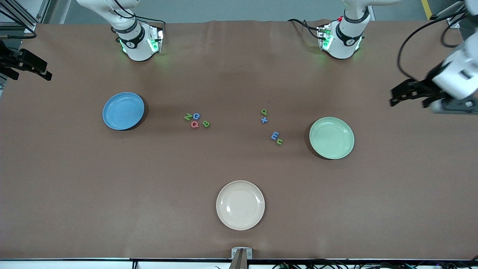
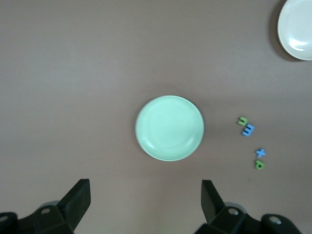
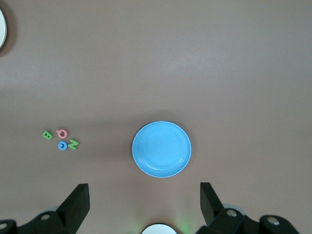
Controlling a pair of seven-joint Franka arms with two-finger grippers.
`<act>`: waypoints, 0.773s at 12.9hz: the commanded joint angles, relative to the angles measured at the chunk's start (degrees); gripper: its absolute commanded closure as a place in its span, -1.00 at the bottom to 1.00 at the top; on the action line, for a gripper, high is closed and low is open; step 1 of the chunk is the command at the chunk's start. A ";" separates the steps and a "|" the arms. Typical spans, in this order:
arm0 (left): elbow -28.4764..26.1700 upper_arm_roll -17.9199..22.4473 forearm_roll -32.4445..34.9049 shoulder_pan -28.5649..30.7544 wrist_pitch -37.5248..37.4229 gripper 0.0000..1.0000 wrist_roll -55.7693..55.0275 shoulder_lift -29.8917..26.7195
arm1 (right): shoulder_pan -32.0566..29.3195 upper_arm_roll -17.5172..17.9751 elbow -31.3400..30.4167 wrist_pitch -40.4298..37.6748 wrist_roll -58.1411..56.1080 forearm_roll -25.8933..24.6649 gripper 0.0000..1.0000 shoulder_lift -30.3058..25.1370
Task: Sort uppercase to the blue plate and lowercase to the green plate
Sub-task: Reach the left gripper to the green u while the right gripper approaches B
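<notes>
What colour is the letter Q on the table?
The Q is pinkish-red, clearest in the front view.

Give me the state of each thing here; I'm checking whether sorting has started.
blue plate: empty.
green plate: empty.
cream plate: empty.
uppercase: clustered on the table, unsorted.
lowercase: on the table, unsorted.
left gripper: open, holding nothing.
right gripper: open, holding nothing.
</notes>
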 commanded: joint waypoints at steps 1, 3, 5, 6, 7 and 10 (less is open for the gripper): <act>0.49 -4.60 -0.62 -0.25 1.49 -1.00 -5.94 5.55 | -1.01 0.55 -1.00 0.30 -0.15 0.27 -1.00 -1.43; -1.87 -10.13 0.08 -0.42 7.09 -1.00 -15.24 9.42 | -1.97 0.46 -0.38 0.30 -0.24 0.19 -1.00 0.66; -5.21 -12.52 1.04 -2.34 12.73 -1.00 -22.03 11.98 | -3.98 0.46 0.41 0.90 -0.41 0.27 -1.00 5.84; -6.97 -12.53 3.05 -4.36 14.93 -1.00 -25.10 12.95 | -4.78 0.46 1.02 2.04 -0.67 0.19 -1.00 8.21; -8.72 -12.62 4.99 -6.38 17.21 -1.00 -29.48 14.35 | -5.66 0.46 1.20 4.05 -0.85 0.10 -1.00 10.93; -9.79 -12.62 5.97 -9.82 23.02 -1.00 -42.67 19.97 | -9.69 0.55 -2.54 8.97 -1.72 0.71 -1.00 16.06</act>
